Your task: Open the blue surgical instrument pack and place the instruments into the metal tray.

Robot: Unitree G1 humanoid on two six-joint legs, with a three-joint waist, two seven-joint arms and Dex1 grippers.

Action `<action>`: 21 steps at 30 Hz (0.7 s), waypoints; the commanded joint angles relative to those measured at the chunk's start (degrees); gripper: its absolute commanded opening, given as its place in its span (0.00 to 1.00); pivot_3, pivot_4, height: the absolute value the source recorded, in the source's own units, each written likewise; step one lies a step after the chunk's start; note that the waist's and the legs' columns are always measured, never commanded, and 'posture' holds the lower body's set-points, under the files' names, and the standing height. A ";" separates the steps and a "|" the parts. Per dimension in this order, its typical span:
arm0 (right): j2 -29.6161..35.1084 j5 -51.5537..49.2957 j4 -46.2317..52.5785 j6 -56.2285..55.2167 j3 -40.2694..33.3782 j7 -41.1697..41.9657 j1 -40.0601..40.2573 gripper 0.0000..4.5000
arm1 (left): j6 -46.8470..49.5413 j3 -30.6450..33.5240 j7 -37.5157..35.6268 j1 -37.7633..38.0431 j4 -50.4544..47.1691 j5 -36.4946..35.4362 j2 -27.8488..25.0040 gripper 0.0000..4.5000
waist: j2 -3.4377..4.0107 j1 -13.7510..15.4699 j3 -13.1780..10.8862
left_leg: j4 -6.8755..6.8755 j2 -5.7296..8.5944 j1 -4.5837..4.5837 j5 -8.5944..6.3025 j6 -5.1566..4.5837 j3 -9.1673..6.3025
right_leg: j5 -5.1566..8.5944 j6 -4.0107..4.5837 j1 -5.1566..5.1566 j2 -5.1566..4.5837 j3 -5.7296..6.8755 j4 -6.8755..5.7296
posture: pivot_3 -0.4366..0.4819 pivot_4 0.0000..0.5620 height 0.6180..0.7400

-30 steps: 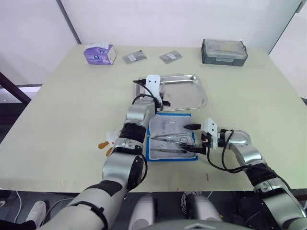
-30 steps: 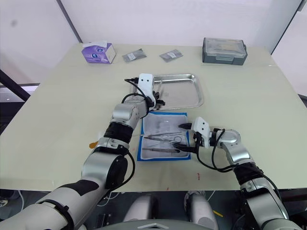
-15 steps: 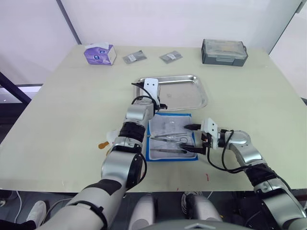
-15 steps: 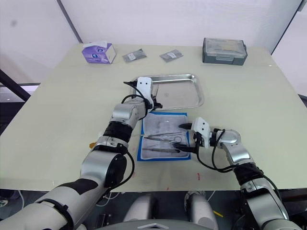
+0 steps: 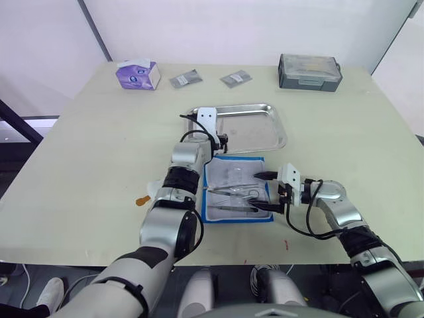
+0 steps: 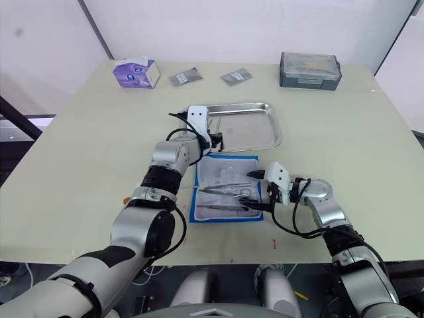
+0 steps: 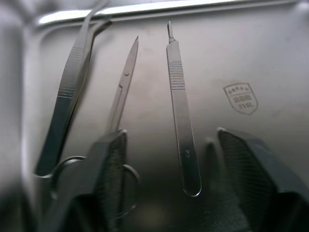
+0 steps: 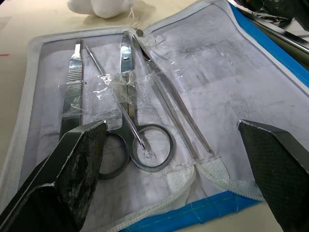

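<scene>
- Blue surgical instrument pack [image 5: 236,190] lies open just before the metal tray [image 5: 255,127]; my right gripper [image 5: 268,192], jaws spread, hasn't moved at its right edge.
- Left gripper [image 5: 222,138], jaws spread and empty, has slid toward the tray's left rim, over the instruments [image 7: 176,96] in the tray.

Left gripper [image 7: 169,159] open over metal tray [image 7: 270,53]; tweezers [image 7: 67,96], scissors [image 7: 120,96], scalpel handle [image 7: 178,106] inside

**Lab-style test room with medical props**

A bare lab or test room is suggested: a pale table [image 5: 79,152] is set against plain white walls [image 5: 218,26], and beyond the metal tray [image 5: 262,132] a tissue box [image 5: 138,73], foil packets [image 5: 185,79] and a grey case [image 5: 309,71] are laid.
</scene>
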State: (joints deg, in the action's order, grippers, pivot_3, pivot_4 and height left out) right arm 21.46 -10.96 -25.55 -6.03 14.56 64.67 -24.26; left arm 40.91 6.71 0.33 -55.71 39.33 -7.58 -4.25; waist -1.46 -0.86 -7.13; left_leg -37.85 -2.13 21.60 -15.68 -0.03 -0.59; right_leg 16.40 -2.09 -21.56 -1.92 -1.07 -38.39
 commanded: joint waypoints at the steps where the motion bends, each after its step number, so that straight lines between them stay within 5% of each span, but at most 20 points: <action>1: 1.35 5.79 -6.26 3.99 3.31 -1.73 4.25 1.00 | 0.51 0.72 -1.14 -1.27 -4.23 -1.27 -0.05 0.99 | 0.00 -0.01 0.00 | 0.00 0.00 0.00 0.00 0.00 0.00 | 0.00 0.00 0.00 0.00 0.00 0.00 | 0.48 0.27 0.95; 11: 1.67 5.29 -8.32 1.44 3.73 2.06 3.19 1.00 | 5.18 -1.03 -14.93 1.48 -19.32 -7.03 -3.98 0.99 | 0.01 -0.06 -0.01 | 0.07 0.00 0.00 0.11 0.21 0.02 | 0.00 0.00 0.00 0.00 -0.01 0.05 | 0.48 0.27 0.95; 21: 1.62 6.73 -16.50 -4.68 4.80 8.99 -0.89 1.00 | 0.94 -2.60 -37.20 5.49 -23.70 -12.19 -16.14 0.99 | 0.04 -0.09 -0.03 | 0.10 0.00 0.00 0.14 0.25 0.01 | 0.00 0.00 0.01 0.00 0.01 0.13 | 0.48 0.27 0.95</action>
State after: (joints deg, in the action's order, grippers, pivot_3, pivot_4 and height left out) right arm 21.56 -10.97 -33.27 -11.71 14.85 72.61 -28.43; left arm 44.08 4.19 -32.68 -50.23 17.36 -18.49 -18.60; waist -1.41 -0.95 -7.16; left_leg -37.74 -2.13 21.60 -15.54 0.22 -0.58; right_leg 16.40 -2.09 -21.56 -1.91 -1.06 -38.25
